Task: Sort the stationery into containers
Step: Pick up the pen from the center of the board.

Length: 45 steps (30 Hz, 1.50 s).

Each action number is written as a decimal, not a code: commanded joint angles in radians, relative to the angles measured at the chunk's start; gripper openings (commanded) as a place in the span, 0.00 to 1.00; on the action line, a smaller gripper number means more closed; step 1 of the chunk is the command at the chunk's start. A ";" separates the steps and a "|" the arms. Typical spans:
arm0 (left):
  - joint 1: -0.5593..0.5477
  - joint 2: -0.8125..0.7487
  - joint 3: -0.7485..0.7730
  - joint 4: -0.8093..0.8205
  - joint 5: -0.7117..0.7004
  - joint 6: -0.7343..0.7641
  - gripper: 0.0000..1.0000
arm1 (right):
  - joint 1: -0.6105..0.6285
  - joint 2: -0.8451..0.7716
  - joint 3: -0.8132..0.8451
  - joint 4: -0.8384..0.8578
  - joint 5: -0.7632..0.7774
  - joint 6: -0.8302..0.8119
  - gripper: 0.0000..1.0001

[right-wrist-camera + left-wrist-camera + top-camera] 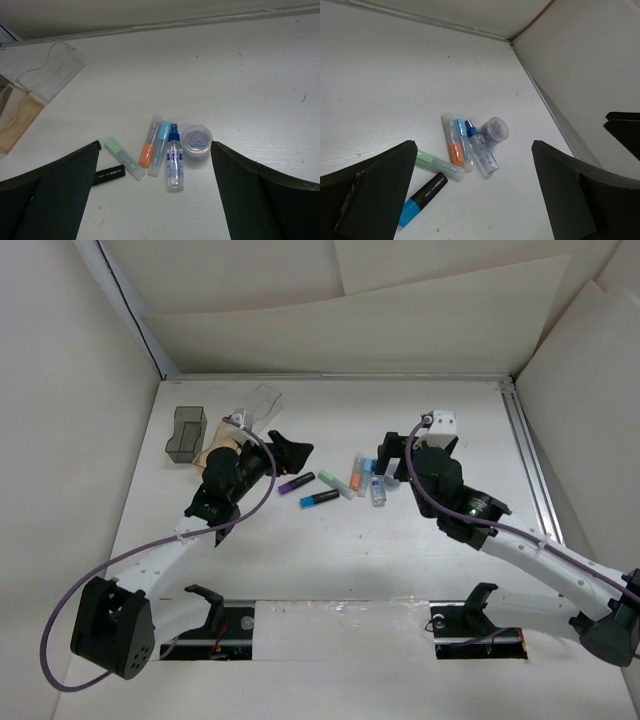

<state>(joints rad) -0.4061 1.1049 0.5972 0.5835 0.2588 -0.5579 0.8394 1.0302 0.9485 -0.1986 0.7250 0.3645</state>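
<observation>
The small clear blue-capped bottle [377, 490] lies on its side on the white table [330, 570], and the rest of the stationery is gathered around it. Just beside it on the left in the top view lies a light-blue marker [160, 141], with an orange marker [149, 142] pressed against that one's far side, both roughly parallel to the bottle. A pale green marker [123, 158] lies slanted a little further left. Beyond it are a black marker with a blue end [319, 499] and, furthest from the bottle, a black marker with a purple end [296, 482]. A small round clear tub [197, 141] sits just beside the bottle's capped end on the other side. The three bins stand well apart from the bottle, toward the table's back left. The clear bin [262, 405] is nearest to it, the amber bin [212, 455] is partly covered by the left arm, and the smoky grey bin [185, 433] is furthest. The left gripper [290, 448] hangs left of the bottle, past the purple-ended marker, its jaws spread wide and grasping nothing. The right gripper [392, 460] hangs just behind the bottle, near the tub, its jaws likewise released and empty.
</observation>
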 commanded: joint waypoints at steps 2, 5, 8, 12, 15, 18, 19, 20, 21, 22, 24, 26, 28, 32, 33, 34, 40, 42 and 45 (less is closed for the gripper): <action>-0.032 -0.054 0.085 -0.123 -0.082 0.018 1.00 | 0.009 0.048 0.022 0.154 0.013 -0.053 1.00; -0.193 -0.054 0.073 -0.160 -0.336 0.101 1.00 | 0.009 0.070 0.035 0.154 0.013 -0.023 1.00; -0.272 -0.068 0.001 -0.125 -0.476 0.125 1.00 | 0.009 0.058 0.003 0.154 0.025 0.029 1.00; -0.312 -0.122 -0.086 -0.059 -0.517 0.137 1.00 | 0.009 0.038 -0.030 0.178 0.115 0.056 1.00; -0.312 -0.134 -0.096 -0.068 -0.517 0.173 1.00 | 0.009 0.037 -0.042 0.195 0.154 0.056 1.00; -0.312 -0.107 -0.083 -0.080 -0.506 0.222 1.00 | 0.009 0.037 -0.103 0.228 0.165 0.082 1.00; -0.312 -0.093 -0.054 -0.133 -0.519 0.222 1.00 | 0.009 0.037 -0.123 0.244 0.165 0.091 1.00; -0.312 -0.079 -0.041 -0.155 -0.532 0.231 1.00 | 0.009 0.037 -0.138 0.258 0.174 0.091 1.00; -0.312 -0.067 -0.031 -0.166 -0.532 0.242 1.00 | 0.009 0.037 -0.139 0.258 0.174 0.091 1.00; -0.312 -0.057 -0.031 -0.166 -0.543 0.242 1.00 | 0.009 0.047 -0.128 0.258 0.157 0.091 1.00; -0.312 -0.047 -0.031 -0.166 -0.566 0.242 1.00 | 0.009 0.047 -0.119 0.242 0.057 0.091 0.87; -0.312 -0.034 -0.043 -0.142 -0.579 0.233 1.00 | 0.009 0.047 -0.119 0.242 0.033 0.091 0.34; -0.312 -0.013 -0.054 -0.111 -0.589 0.245 1.00 | 0.009 0.047 -0.119 0.242 0.072 0.091 0.16; -0.312 0.062 -0.007 -0.111 -0.627 0.248 1.00 | 0.009 0.047 -0.119 0.242 0.097 0.091 0.04; -0.312 0.076 0.018 -0.111 -0.618 0.262 1.00 | 0.009 0.047 -0.119 0.242 0.097 0.091 0.04; -0.312 0.090 0.027 -0.111 -0.633 0.271 1.00 | 0.009 0.047 -0.119 0.232 0.097 0.091 0.02; -0.312 0.214 0.133 -0.186 -0.610 0.318 0.59 | 0.009 0.047 -0.119 0.223 0.131 0.100 0.06; -0.312 0.260 0.168 -0.230 -0.624 0.309 0.43 | 0.009 0.031 -0.119 0.214 0.140 0.100 0.22; -0.312 0.348 0.231 -0.310 -0.659 0.309 0.39 | 0.009 0.019 -0.128 0.214 0.140 0.110 0.47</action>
<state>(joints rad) -0.7124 1.4097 0.7654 0.3607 -0.3630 -0.2638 0.8394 1.0786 0.8093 -0.0147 0.8356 0.4618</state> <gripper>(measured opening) 0.389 0.451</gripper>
